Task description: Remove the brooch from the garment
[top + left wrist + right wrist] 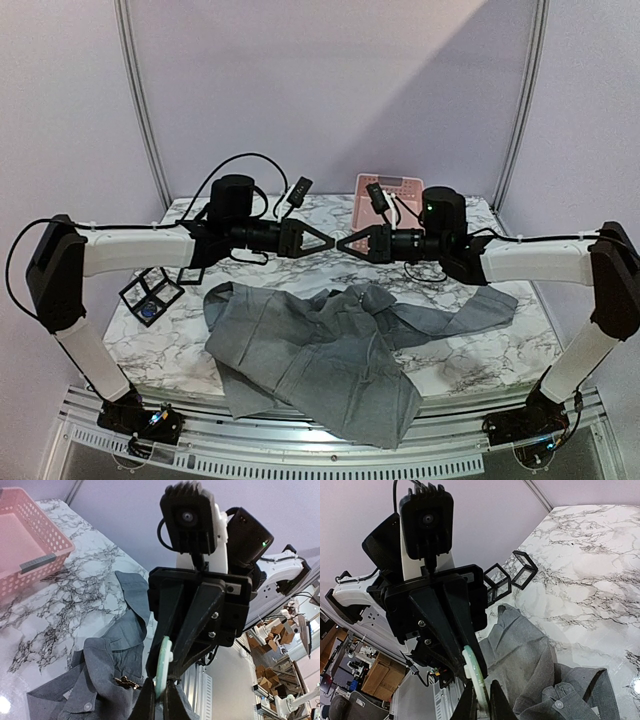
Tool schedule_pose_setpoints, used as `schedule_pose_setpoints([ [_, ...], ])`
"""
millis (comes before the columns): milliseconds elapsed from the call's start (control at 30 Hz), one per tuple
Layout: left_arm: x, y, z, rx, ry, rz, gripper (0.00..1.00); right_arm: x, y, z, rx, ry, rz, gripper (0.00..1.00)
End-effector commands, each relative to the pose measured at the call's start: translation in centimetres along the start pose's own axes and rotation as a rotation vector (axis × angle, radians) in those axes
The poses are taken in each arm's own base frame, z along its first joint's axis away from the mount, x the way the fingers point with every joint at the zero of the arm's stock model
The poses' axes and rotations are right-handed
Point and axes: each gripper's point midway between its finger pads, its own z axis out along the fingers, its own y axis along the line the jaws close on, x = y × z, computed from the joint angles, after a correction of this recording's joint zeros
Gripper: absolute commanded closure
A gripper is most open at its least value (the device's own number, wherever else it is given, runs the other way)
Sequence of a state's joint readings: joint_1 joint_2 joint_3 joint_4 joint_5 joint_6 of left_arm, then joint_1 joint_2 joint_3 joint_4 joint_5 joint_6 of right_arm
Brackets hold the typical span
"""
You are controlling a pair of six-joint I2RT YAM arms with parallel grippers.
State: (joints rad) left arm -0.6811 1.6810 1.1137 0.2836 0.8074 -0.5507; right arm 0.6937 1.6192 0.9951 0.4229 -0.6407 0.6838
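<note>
1. Fingertips (148, 704) of left gripper (328, 240) pinched tight on the near end of a pale green flat piece, read as the brooch (162, 667); right gripper (346, 243) nipped on the other end, tip to tip with the left
2. Brooch up in the air between the two, edge-on in both wrist views; long axis along the shared line of the fingers, running left–right across the table (470, 350); neither arm nearer, both on it
3. Off the garment (310, 350): grey cloth crumpled on the marble below, well apart, one part hanging over the near edge
4. Small gold-coloured bit (126, 682) on the cloth beside a button; too small to name, so the reading in note 1 held loosely
5. Pink basket (402, 190) at the far edge, behind the right gripper, nearer that arm
6. Likely next: one side to let go; no pulling along the long axis while both grip, or risk of a drop onto the cloth
</note>
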Motion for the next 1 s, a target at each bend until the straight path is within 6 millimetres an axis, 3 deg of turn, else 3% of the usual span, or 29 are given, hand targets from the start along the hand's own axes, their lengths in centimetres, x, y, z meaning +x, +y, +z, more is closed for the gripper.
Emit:
schedule_pose_setpoints([
  [0, 1.0, -2.8, 0.6, 0.116, 0.061, 0.009, 1.00, -2.2, -3.8, -1.6, 0.167, -0.133, 0.029, 0.93],
  [367, 0.9, -2.8, 0.5, 0.117, 0.059, 0.010, 1.00, -2.4, -3.8, -2.1, 0.181, -0.162, 0.031, 0.94],
  [967, 0.8, -3.0, 0.4, 0.123, 0.056, 0.015, 1.00, -2.9, -5.7, -3.4, 0.282, -0.244, 0.095, 0.95],
])
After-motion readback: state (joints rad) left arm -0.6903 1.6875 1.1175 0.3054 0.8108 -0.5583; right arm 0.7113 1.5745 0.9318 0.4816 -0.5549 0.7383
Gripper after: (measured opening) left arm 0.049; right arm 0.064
